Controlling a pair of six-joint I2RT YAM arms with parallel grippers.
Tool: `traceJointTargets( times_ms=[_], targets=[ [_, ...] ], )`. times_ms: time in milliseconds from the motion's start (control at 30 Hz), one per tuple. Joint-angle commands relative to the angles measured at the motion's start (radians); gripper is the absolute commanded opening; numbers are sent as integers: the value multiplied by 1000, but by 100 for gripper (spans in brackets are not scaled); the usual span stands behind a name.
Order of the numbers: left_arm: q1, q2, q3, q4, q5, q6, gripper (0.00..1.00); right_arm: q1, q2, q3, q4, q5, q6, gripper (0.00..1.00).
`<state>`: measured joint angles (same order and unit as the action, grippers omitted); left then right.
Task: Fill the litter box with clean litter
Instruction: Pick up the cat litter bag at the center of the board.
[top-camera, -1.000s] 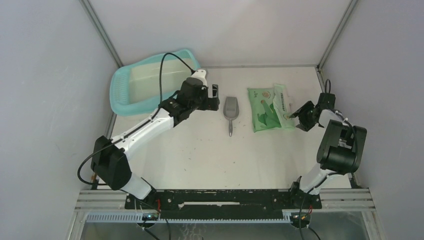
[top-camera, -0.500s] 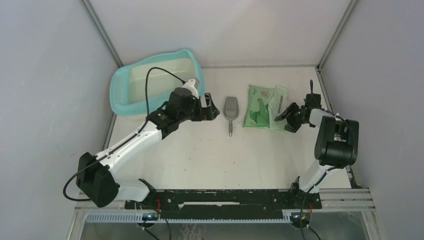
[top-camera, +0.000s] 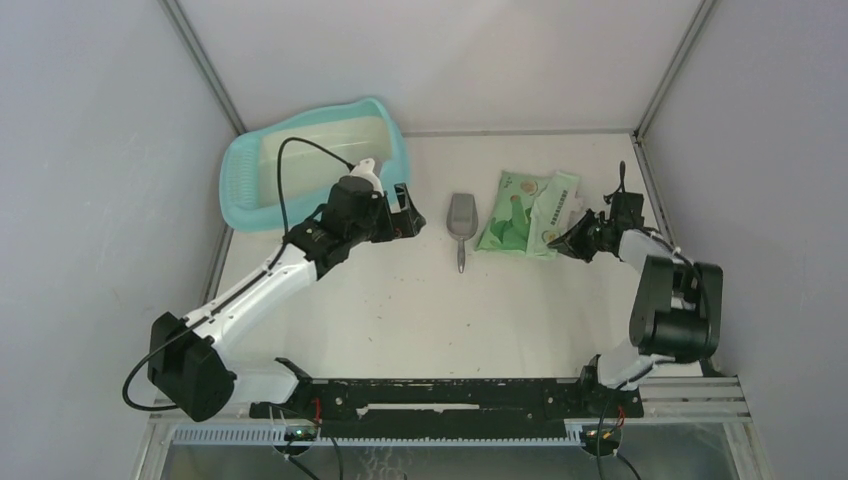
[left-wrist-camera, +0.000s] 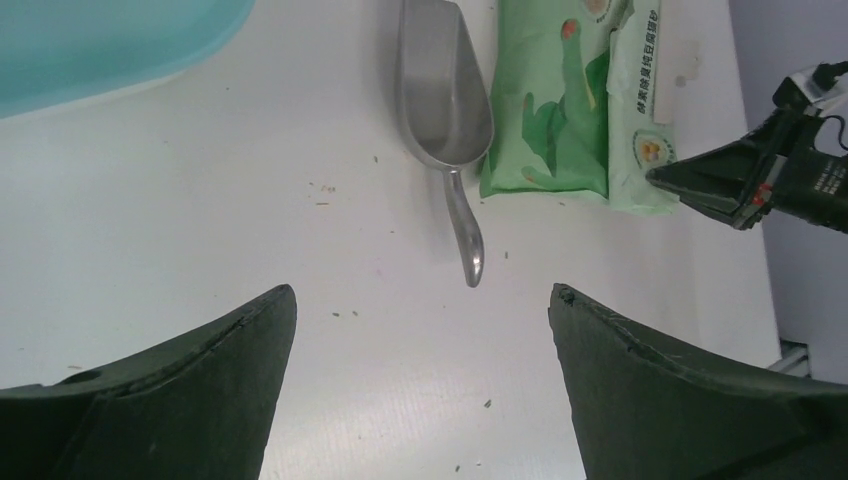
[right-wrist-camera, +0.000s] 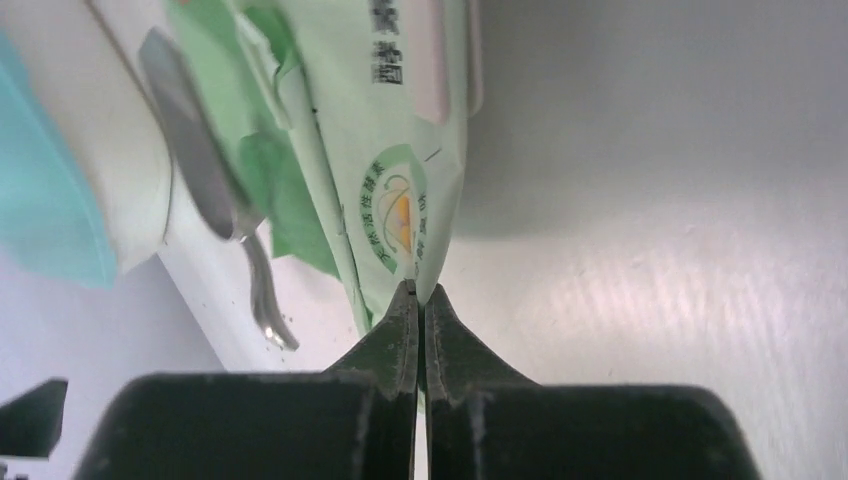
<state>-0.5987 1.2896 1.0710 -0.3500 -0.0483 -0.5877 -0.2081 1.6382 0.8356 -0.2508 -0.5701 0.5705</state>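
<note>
White table (top-camera: 420, 310) inside grey-walled booth, small dark specks scattered across. Litter box (top-camera: 300, 160) at far-left corner, slotted ledge at left end, pale inside facing up. Left gripper (left-wrist-camera: 422, 292) near box's near-right rim, hovering over bare table, jaws spread wide, gripping nothing. Metal scoop (top-camera: 461, 218) flat mid-table, bowl toward back wall, handle toward arm bases, between left gripper and bag. Green bag (top-camera: 525, 222) lying just right of scoop, skewed, top end leaning right; touching scoop or not, cannot tell. Right gripper (right-wrist-camera: 420, 300) low at bag's near-right corner, fingertips clenched together with corner of bag pinched between. Right arm folded along table's right edge.
</note>
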Motion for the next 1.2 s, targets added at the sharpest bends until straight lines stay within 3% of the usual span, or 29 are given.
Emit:
traceJointTargets(
  times_ms=[0, 133, 200, 300, 467, 667, 833, 1033, 1167],
  targets=[
    [11, -23, -69, 110, 89, -50, 100, 32, -254, -2, -136, 30, -116, 0],
    [-18, -5, -78, 157, 120, -115, 100, 80, -468, -15, -267, 91, -158, 0],
    [-68, -26, -92, 190, 84, -139, 100, 112, -541, -22, -320, 107, -143, 0],
    [-156, -26, -53, 114, 1, -153, 100, 185, -640, -83, -310, 118, -55, 0],
    [-238, -79, -112, 101, 39, -194, 100, 460, -741, -193, -211, 303, 159, 0],
    [-359, -200, -158, 67, 6, -234, 100, 700, -662, -163, -168, 475, 294, 0],
    [-414, -237, -218, 58, -64, -251, 100, 791, -591, -120, -97, 506, 379, 0],
    [-493, -312, -322, 154, -125, -133, 100, 851, -464, -15, -59, 472, 396, 0],
    [-616, -351, -351, 180, -323, 12, 100, 866, -412, 57, -67, 430, 390, 0]
  ],
)
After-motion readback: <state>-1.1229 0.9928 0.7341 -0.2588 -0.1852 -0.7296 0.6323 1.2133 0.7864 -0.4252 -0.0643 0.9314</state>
